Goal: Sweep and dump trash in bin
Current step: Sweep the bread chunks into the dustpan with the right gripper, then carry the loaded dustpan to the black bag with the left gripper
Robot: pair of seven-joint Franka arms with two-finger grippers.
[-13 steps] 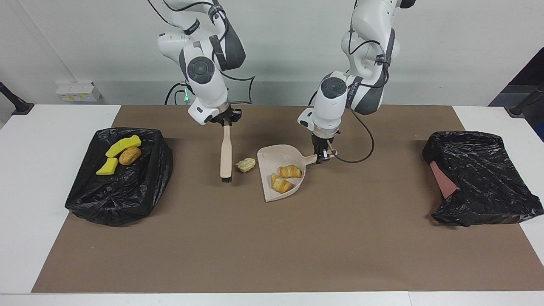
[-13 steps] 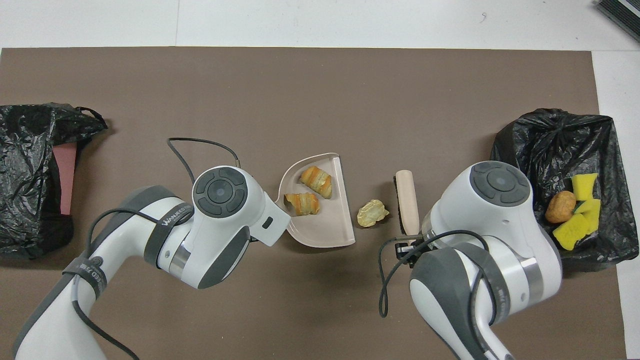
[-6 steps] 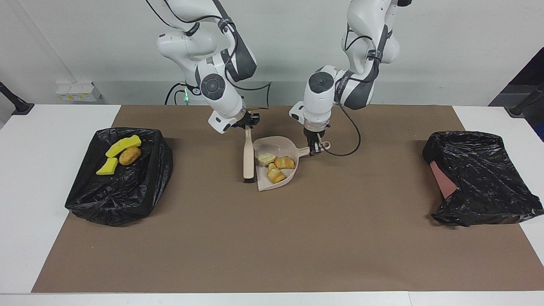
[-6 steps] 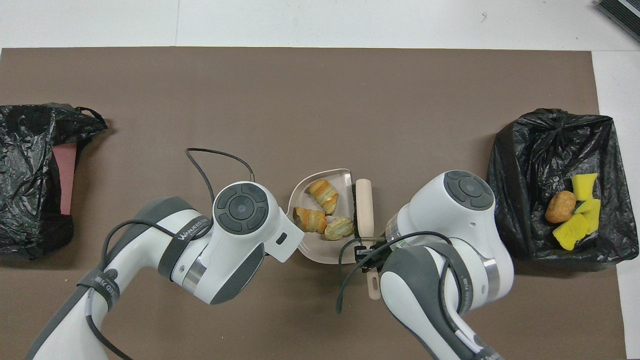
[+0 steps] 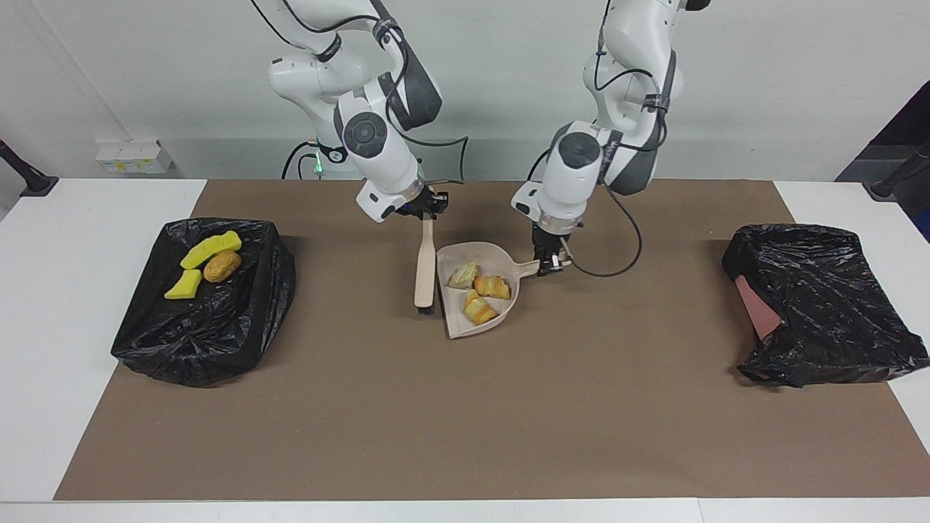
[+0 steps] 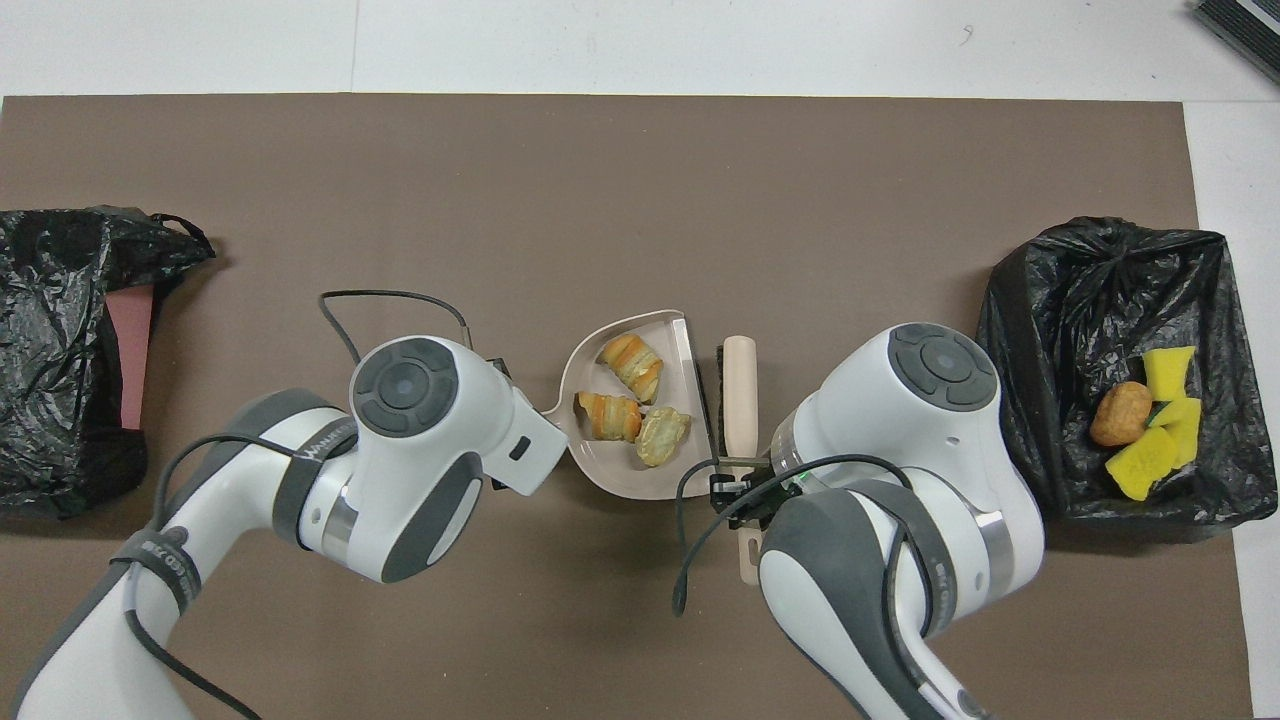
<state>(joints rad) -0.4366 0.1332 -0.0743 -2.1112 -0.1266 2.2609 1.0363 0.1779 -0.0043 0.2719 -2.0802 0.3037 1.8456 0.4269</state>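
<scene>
Sweeping looked done: three pastry pieces lay in the dustpan. Left end effector clamped on its handle, right end effector clamped on the brush. Next, lift level, dump into the bin.

A white worktop is shown, most of it covered by a brown mat. A plain pale wall is seen at the robots' end. A small white socket box is fixed low on that wall, toward the right arm's end. The scene is evenly lit, with soft shadows cast on the mat.
</scene>
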